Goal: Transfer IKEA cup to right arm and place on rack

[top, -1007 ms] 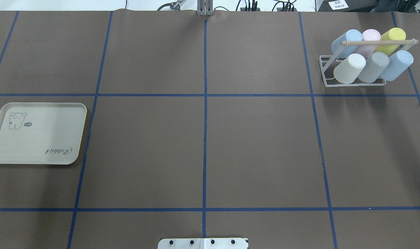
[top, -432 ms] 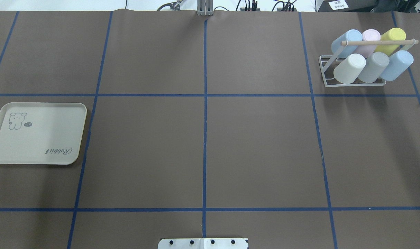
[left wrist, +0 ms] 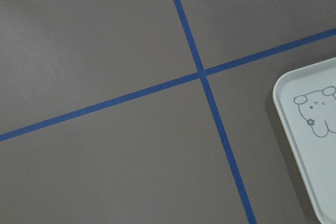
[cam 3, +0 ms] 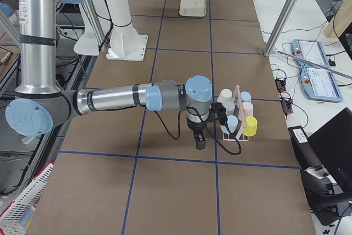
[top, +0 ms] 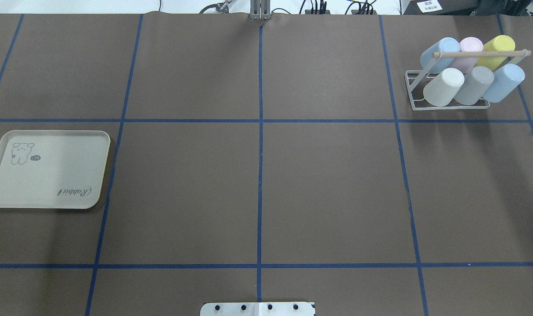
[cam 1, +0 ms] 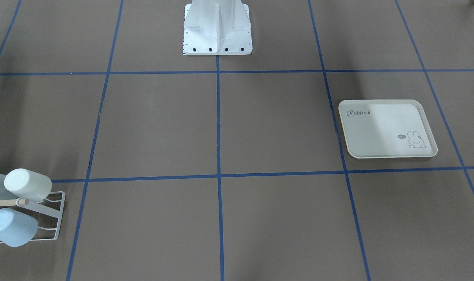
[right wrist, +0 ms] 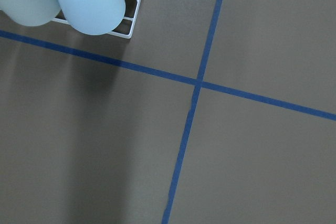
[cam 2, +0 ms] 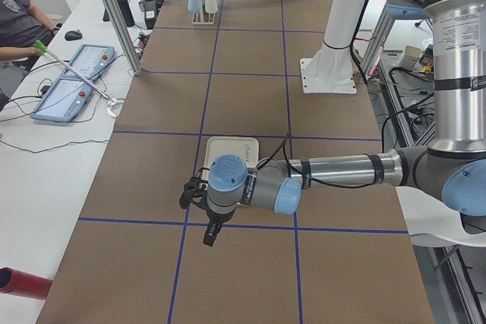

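Observation:
The white wire rack (top: 413,94) with its wooden dowel (top: 481,54) stands at the far right of the table. Several IKEA cups lie tilted on its prongs: a white one (top: 443,87), a grey one (top: 473,85), a blue one (top: 503,82) and a yellow one (top: 497,49) among them. No cup stands loose on the table. My right gripper (cam 3: 199,140) hangs over the table just beside the rack (cam 3: 237,100). My left gripper (cam 2: 209,234) hangs near the tray's end. Both show only in the side views, so I cannot tell if they are open or shut.
The cream rabbit-print tray (top: 47,169) lies at the left with nothing on it. The robot's white base (cam 1: 217,27) stands at the table's near edge. Blue tape lines (top: 260,145) grid the brown table. A person sits at a side desk (cam 2: 19,17).

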Action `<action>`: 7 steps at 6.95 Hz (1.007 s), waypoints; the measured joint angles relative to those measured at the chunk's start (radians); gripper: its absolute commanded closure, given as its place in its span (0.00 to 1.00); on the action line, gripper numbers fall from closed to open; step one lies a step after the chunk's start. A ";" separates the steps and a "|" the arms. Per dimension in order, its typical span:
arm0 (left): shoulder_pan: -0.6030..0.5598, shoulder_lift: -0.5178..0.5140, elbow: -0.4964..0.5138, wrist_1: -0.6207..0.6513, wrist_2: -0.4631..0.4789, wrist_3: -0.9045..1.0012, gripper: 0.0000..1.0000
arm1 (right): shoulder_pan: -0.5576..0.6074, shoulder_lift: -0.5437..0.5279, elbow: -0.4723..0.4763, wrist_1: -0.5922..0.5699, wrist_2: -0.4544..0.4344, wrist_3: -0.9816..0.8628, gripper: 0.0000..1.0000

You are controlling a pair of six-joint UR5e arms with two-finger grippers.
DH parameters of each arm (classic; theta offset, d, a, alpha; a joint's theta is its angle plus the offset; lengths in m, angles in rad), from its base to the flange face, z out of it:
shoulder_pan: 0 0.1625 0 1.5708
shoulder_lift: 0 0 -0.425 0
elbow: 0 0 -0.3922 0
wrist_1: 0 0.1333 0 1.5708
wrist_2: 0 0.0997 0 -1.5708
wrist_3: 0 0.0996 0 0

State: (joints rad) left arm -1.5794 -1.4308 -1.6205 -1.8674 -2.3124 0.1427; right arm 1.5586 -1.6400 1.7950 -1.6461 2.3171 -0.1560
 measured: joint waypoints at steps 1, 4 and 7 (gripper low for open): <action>0.000 -0.010 -0.020 0.066 -0.002 -0.002 0.00 | 0.000 -0.003 -0.025 -0.001 0.027 0.004 0.01; 0.000 -0.062 -0.104 0.254 -0.003 -0.048 0.00 | 0.000 -0.003 -0.049 0.003 0.043 0.013 0.01; 0.001 -0.064 -0.103 0.267 -0.005 -0.096 0.00 | 0.000 0.005 -0.055 0.004 0.053 0.068 0.01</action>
State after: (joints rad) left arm -1.5786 -1.4948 -1.7238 -1.6001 -2.3177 0.0468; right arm 1.5585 -1.6346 1.7401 -1.6421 2.3705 -0.0884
